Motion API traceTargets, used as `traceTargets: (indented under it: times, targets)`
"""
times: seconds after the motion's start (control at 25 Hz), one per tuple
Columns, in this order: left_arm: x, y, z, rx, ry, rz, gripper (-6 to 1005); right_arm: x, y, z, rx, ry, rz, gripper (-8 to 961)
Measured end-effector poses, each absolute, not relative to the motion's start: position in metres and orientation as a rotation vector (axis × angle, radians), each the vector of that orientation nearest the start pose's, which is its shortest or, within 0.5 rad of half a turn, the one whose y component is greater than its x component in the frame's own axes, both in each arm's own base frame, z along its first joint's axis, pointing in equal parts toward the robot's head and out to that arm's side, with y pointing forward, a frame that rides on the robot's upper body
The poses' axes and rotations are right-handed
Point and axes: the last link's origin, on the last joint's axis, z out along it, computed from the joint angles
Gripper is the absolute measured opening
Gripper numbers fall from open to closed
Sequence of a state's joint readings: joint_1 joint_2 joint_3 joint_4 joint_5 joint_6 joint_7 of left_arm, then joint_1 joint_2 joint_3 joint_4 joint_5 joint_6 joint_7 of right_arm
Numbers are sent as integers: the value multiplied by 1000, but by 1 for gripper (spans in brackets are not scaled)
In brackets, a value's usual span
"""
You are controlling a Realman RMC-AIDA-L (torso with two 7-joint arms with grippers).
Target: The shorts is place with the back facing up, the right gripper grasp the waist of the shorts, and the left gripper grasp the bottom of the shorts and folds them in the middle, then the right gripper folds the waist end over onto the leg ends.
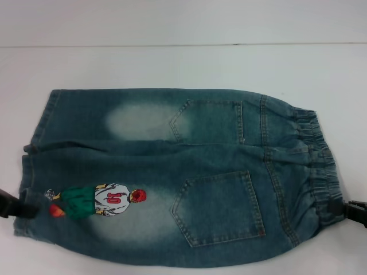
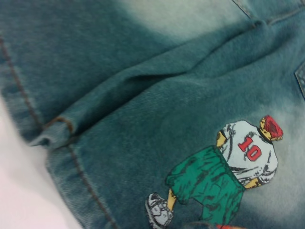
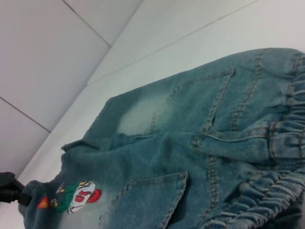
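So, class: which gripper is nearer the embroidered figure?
Left. The left gripper sits at the leg hem beside the embroidered figure; the right gripper is at the waistband end.

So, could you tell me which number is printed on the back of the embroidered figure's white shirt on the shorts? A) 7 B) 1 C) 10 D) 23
C: in the left wrist view the embroidered figure on the shorts wears a white shirt with a red 10 on its back, above green shorts.

Faded denim shorts (image 1: 189, 172), flat, back pockets up
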State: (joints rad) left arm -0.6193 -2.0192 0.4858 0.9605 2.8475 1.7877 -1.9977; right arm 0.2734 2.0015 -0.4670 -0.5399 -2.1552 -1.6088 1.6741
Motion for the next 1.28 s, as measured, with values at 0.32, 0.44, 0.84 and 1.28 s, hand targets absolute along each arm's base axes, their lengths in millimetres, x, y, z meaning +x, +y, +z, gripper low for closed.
traceTargets:
  times: [0.32,0.44,0.84,1.28]
  targets:
    - [-334,299,86,-2530,-1450,180,46,364,231,23,-2393,1471,729,47]
    - [-338,295,88,-2521,-1454,156,46,362,229,23,-2404,1466,747,48]
    - [-344,287,94,-2513,-1460,135,46,360,222,21,-2423,1467,777,52]
    - [-346,278,96,-2519,-1468,116,46,366,213,19,-2411,1497,758,55]
